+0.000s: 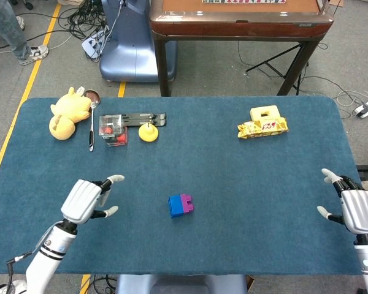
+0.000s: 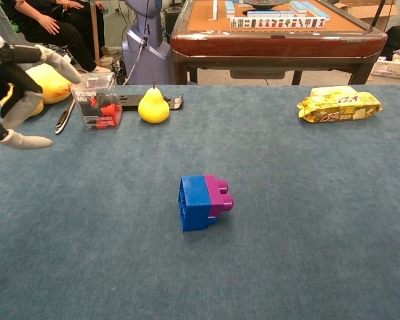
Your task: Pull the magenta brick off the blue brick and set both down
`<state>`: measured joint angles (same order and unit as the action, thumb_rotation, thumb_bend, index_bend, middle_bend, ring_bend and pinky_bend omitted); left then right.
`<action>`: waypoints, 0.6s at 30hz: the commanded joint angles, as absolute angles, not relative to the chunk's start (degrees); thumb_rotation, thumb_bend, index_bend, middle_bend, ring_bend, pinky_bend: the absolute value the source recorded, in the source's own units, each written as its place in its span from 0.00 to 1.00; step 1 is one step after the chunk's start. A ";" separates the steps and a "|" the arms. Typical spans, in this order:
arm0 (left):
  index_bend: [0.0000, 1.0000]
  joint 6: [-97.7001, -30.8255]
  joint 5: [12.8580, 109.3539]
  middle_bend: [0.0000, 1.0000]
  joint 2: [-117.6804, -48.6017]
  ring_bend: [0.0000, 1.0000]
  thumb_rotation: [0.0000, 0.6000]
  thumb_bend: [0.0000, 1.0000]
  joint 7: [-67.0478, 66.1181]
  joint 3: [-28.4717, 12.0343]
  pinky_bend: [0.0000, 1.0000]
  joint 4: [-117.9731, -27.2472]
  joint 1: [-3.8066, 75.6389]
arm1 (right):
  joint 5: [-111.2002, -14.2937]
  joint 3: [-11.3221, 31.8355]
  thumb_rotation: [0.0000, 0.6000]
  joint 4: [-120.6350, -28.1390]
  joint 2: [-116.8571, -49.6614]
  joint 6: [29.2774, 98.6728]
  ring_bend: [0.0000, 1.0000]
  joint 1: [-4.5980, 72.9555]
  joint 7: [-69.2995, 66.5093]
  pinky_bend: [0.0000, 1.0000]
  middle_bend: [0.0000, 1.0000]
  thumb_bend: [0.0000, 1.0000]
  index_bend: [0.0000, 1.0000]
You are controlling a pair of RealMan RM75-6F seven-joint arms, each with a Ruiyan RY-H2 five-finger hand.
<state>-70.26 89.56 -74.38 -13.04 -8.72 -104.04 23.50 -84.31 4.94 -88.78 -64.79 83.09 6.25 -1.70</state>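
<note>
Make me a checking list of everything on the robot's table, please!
Surface: blue-green felt table, bare in front.
Job's things: magenta plastic brick still plugged onto blue plastic brick, lying mid-table, untouched.
Clutter: yellow plush toy, metal spoon, clear plastic box, yellow toy pear, yellow snack packet along the far edge.
Robot hands: left robot hand open, left of the bricks; right robot hand open at the right edge.
Cables: on the floor beyond the table.
Surroundings: wooden mahjong table, seated person.
</note>
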 commanded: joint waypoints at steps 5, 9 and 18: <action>0.19 -63.65 84.98 0.82 -76.21 0.75 1.00 0.00 -16.27 -10.27 0.94 -106.15 28.61 | -84.52 5.22 1.00 -89.35 -64.16 83.47 0.26 6.29 -1.71 0.44 0.35 0.00 0.19; 0.12 -60.19 82.53 0.83 -77.22 0.76 1.00 0.00 -16.99 -10.72 0.95 -106.87 31.27 | -84.68 5.34 1.00 -90.12 -63.59 83.59 0.26 6.38 -1.21 0.44 0.35 0.00 0.19; 0.12 -55.54 78.00 0.89 -81.86 0.81 1.00 0.00 -18.91 -11.14 0.99 -105.26 36.25 | -84.78 5.53 1.00 -92.08 -62.11 84.33 0.26 6.12 0.03 0.44 0.35 0.00 0.19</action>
